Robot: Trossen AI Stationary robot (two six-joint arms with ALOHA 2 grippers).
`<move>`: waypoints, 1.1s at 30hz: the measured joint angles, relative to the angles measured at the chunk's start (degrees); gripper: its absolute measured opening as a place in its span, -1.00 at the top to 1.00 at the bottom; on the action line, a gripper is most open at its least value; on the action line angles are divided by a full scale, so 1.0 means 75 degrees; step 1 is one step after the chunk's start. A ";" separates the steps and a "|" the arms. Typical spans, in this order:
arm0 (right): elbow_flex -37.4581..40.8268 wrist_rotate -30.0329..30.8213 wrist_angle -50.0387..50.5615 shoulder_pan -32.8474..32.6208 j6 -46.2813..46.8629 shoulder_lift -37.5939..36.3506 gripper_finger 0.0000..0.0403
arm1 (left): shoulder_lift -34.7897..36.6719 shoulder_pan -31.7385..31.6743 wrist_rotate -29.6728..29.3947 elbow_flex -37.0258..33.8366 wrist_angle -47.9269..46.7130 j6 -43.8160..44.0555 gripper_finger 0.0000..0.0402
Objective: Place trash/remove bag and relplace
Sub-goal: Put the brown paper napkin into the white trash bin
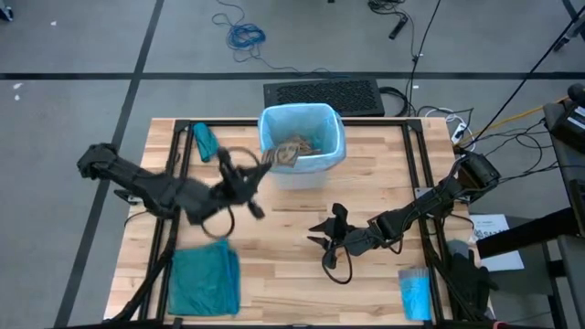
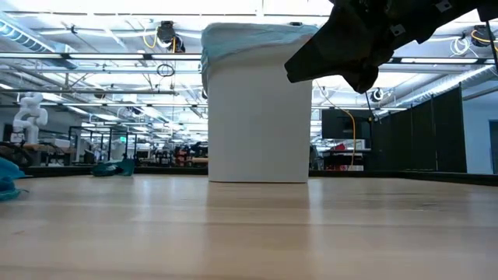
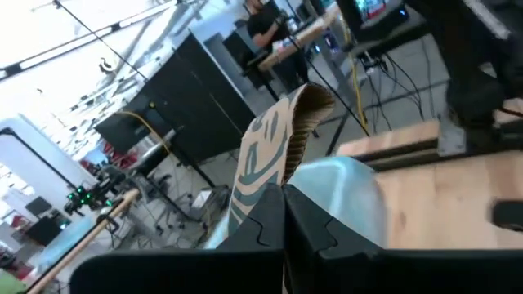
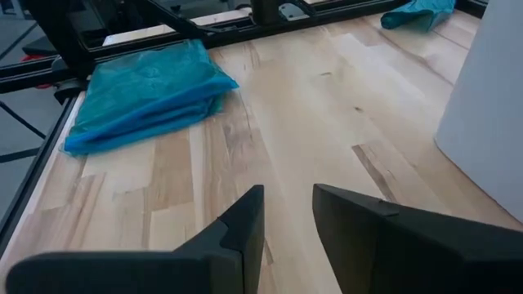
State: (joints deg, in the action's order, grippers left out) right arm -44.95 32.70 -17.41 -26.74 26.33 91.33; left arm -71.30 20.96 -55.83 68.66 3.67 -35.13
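On my left, the left gripper (image 1: pixel 259 171) is clamped on a brown paper scrap (image 3: pixel 274 151); the wrist view shows the fingers (image 3: pixel 265 224) pinched shut on its lower end, the scrap standing up out of them. From above, that gripper sits just beside the bin's (image 1: pixel 302 174) left wall, well above rim height, so I judge the scrap only needs to travel a little further right, over the rim, before I let go. The bag (image 1: pixel 335 128) lines the bin, its pale blue edge folded over the rim, and more brown scraps (image 1: pixel 294 151) lie inside it.

Near the left front corner lies a folded teal bag (image 1: pixel 206 279), and another teal bundle (image 1: pixel 203 139) sits at the back left.

To the right, the right gripper (image 1: pixel 322 239) hovers low over bare table (image 4: pixel 270 98) in front of the bin, fingers parted and holding nothing. It is further from the bin than the left gripper is. A small blue packet (image 1: pixel 414 292) lies at the front right.
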 joint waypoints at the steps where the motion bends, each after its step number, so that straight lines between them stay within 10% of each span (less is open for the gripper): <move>1: 0.0000 -0.0002 0.0000 0.0000 0.0000 0.0000 0.51 | 0.0056 -0.0272 0.0273 0.0000 0.0043 0.0005 1.00; 20: 0.0000 0.0003 -0.0122 0.0000 0.0086 0.0000 0.51 | -0.0049 -0.4442 0.5890 0.0003 -0.0643 0.3179 1.00; 33: 0.0000 0.0002 -0.0114 -0.0097 0.0175 0.0000 0.51 | -0.0353 -0.4600 0.6193 0.0001 -0.0916 0.3448 1.00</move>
State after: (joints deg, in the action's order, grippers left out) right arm -44.95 32.71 -18.27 -27.47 27.64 91.33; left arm -73.95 -13.54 -9.38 68.67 -3.19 -9.28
